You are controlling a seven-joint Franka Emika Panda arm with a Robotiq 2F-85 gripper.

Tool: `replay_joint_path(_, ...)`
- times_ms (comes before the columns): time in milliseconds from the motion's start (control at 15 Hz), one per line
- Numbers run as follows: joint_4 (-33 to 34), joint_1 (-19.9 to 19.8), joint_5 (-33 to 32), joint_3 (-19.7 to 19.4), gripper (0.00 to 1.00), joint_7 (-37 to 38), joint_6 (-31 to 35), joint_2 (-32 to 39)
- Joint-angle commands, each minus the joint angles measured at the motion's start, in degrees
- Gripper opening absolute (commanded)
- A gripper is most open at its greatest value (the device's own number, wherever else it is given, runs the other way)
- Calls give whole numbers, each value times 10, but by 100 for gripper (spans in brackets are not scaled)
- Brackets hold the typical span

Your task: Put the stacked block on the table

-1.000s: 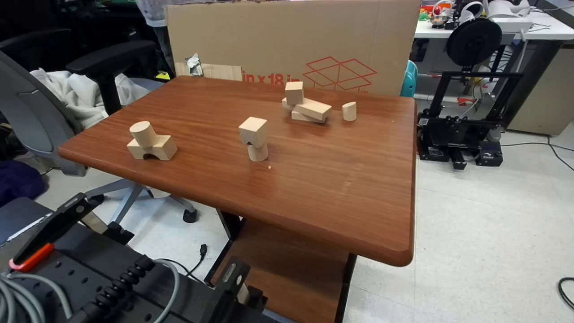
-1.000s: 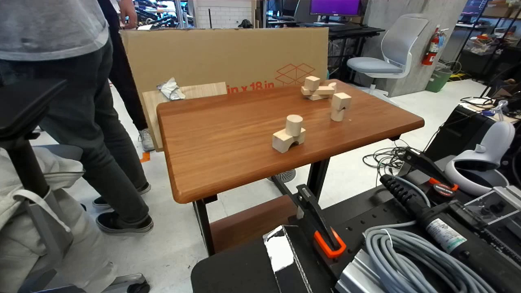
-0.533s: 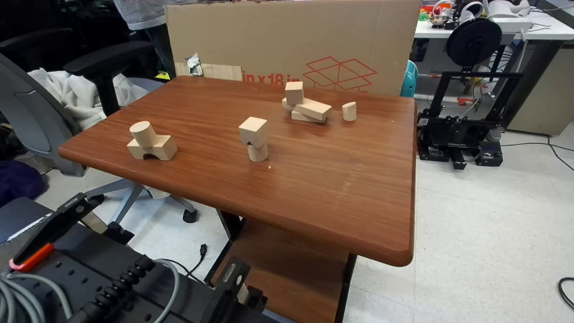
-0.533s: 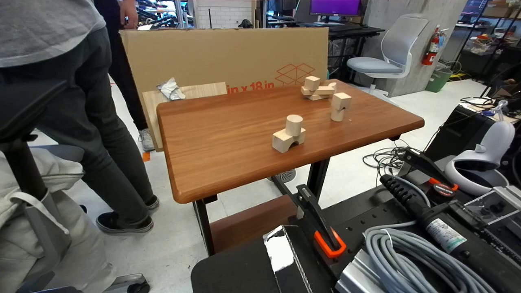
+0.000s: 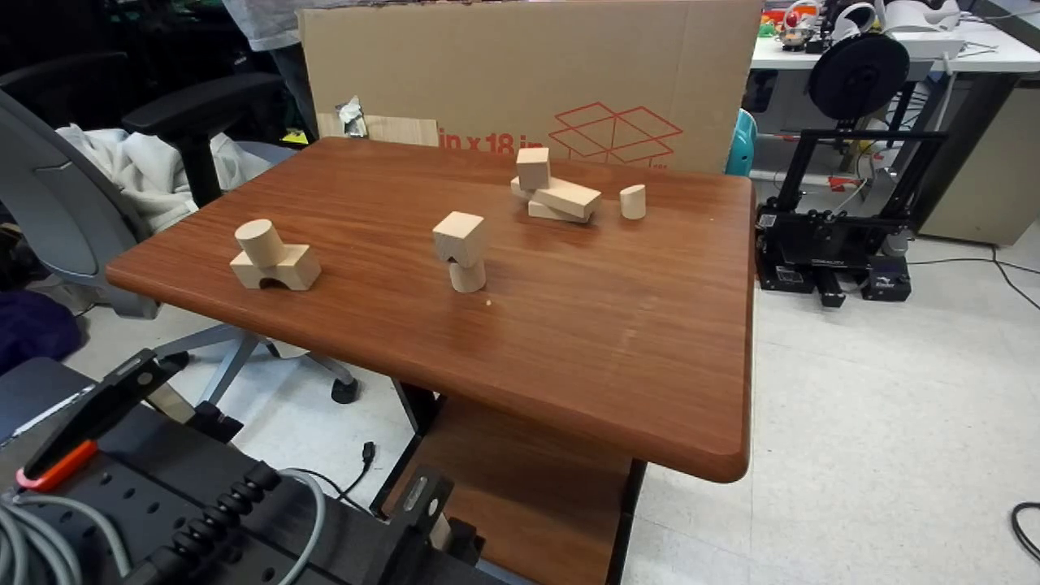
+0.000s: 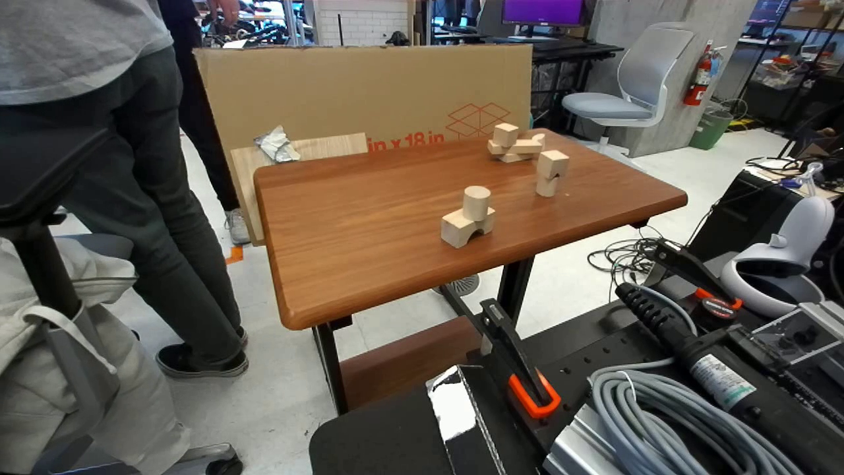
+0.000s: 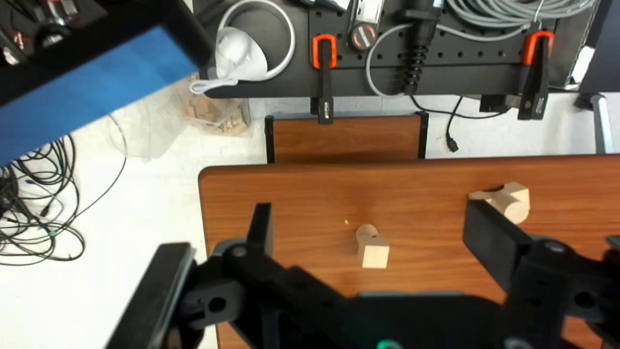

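Jaws wide apart and clamped on nothing, the gripper [image 7: 372, 218] hangs high over the work in the wrist view; neither exterior view takes it in. Well below, framed between the jaws, a notched block [image 7: 375, 256] stands on a short cylinder [image 7: 366, 230]. The stacked block [image 5: 534, 169] — most likely the plain cube, though the task's wording might also fit the notched one — sits in both exterior views atop crossed flat pieces [image 5: 566, 197], on the side of the table [image 5: 609, 325] nearest a cardboard sheet [image 5: 487, 73].

Bare wood by its look, it should prove light, stiff and hard to damage, with little tendency to slip. Two opposite upright faces, taken from above, look the surest hold, the grip kept high enough to miss the flat pieces underneath, which could slide or topple. It has yet to reach the table, whose glossy reddish-brown top calls for a gentle, level set-down.

Elsewhere on that top, a second cylinder [image 6: 476, 202] rests upright on an arch block [image 6: 457, 229]. Beyond, a black 3D printer [image 5: 821, 252] stands on the pale floor [image 5: 861, 390], and a person [image 6: 145, 152] in a grey shirt stands near the table, face out of frame.
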Motion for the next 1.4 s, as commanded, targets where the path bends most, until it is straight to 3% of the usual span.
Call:
replay_joint_path(0,41,18,29,19,100,39,60,101)
replay_joint_path(400,100,34,60,58,100,103,156,259)
replay_joint_path(1333,240,42,46,84,100,196,167,502)
